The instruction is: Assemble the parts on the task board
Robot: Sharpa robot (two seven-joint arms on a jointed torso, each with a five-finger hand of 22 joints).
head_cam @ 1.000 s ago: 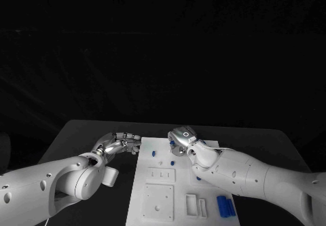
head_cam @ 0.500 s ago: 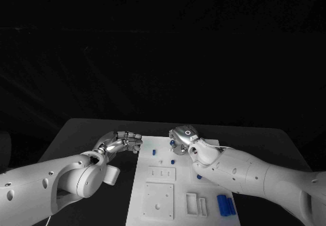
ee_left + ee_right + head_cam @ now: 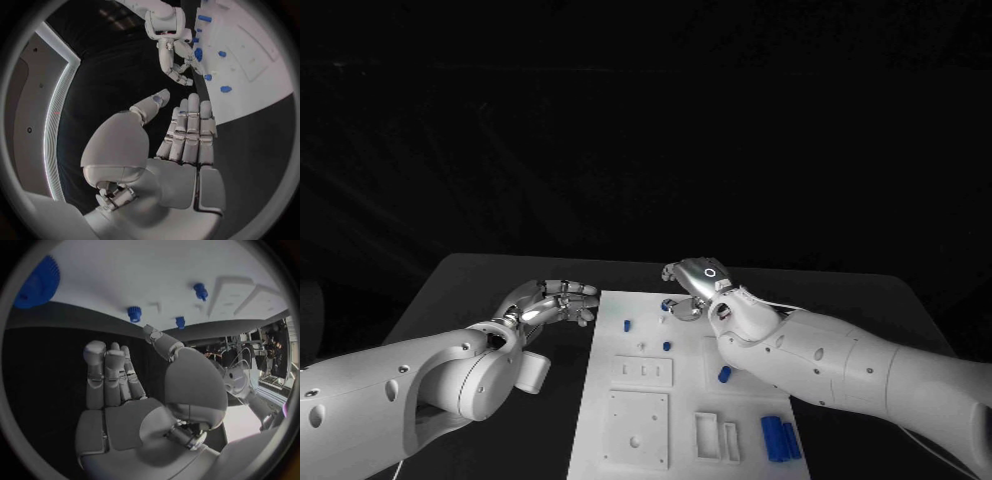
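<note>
Since both robot hands hover unladen, pick carefully. Head view: right robot hand [image 3: 692, 290] over the white board's [image 3: 635, 420] far edge, left robot hand [image 3: 557, 303] beside it. Right wrist view: blue pegs [image 3: 134, 313] just beyond spread fingers; reach across, pinch one.

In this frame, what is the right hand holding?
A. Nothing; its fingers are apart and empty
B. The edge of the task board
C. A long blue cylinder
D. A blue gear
A: in the right wrist view the right hand shows a bare palm with straight fingers, apart from the thumb, hovering off the task board, and the blue gear lies on the board untouched.
</note>
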